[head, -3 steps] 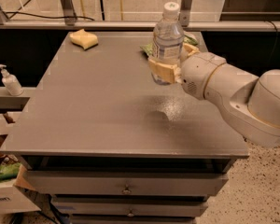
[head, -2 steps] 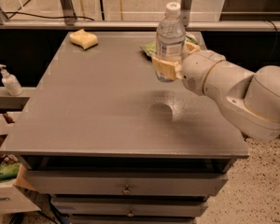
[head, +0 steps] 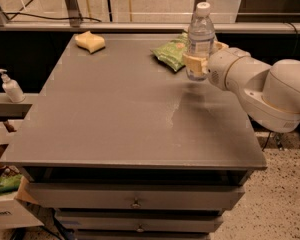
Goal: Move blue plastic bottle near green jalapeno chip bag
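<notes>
The blue plastic bottle (head: 200,36) is clear with a white cap and stands upright in my gripper (head: 202,62), which is shut on its lower half and holds it above the table at the far right. The green jalapeno chip bag (head: 171,51) lies flat on the table just left of and behind the bottle, partly hidden by it. My white arm (head: 262,89) reaches in from the right.
A pale yellow sponge (head: 90,41) lies at the table's far left corner. A small white pump dispenser (head: 10,86) stands on a ledge left of the grey table (head: 115,119). Drawers sit under the table front. A box (head: 5,204) is on the floor at the lower left.
My gripper has carried the bottle farther back and right, closer to the green chip bag. The bottle stays upright in the grasp.
</notes>
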